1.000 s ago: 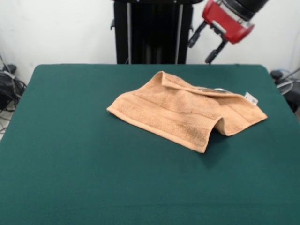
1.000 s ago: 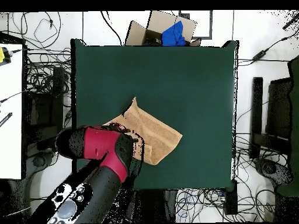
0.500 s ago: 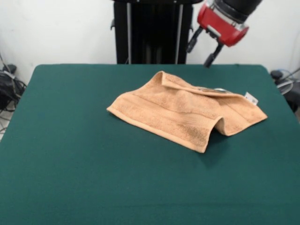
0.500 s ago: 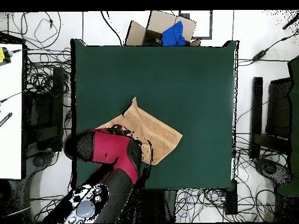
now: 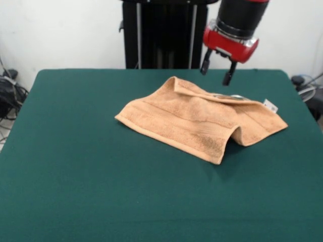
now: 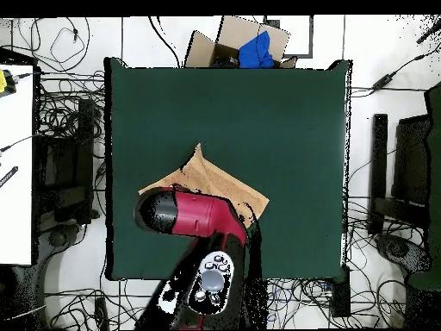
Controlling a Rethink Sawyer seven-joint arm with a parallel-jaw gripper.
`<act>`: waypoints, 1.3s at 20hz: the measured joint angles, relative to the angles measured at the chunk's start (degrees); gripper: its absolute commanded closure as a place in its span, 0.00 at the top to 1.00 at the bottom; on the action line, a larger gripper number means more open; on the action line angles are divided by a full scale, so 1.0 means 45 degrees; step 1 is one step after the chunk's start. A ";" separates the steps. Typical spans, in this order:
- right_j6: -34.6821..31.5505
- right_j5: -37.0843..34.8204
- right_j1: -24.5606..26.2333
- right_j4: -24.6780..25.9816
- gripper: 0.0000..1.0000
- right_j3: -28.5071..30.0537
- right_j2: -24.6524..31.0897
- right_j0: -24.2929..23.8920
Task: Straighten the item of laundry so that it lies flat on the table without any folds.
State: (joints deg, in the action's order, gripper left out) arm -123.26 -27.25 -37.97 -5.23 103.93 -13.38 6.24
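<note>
The table (image 5: 75, 191) is covered with dark green cloth, and its near part is bare. Toward the middle, a little to the 3 o'clock side in the front view, lies the towel (image 5: 197, 118). It is not flat: one side is folded over and makes a raised hump, and a small white tag (image 5: 270, 106) shows at its 3 o'clock corner. The end effector (image 5: 216, 69) hangs above the towel, fingers spread apart and holding nothing.
</note>
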 measured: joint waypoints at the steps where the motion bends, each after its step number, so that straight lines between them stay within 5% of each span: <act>1: 0.0121 0.0061 -0.0066 0.0073 1.00 0.0092 0.0237 -0.0198; 10: 0.0807 0.0344 -0.1149 0.0630 1.00 0.1676 0.3854 -0.2672; 19: 0.0807 0.0347 -0.1897 0.1183 1.00 0.2297 0.5199 -0.3180; 26: 0.0807 0.0344 -0.2438 0.1619 1.00 0.2816 0.6798 -0.4598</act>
State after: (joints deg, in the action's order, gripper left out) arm -119.63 -25.71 -48.94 2.06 116.60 17.21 -14.46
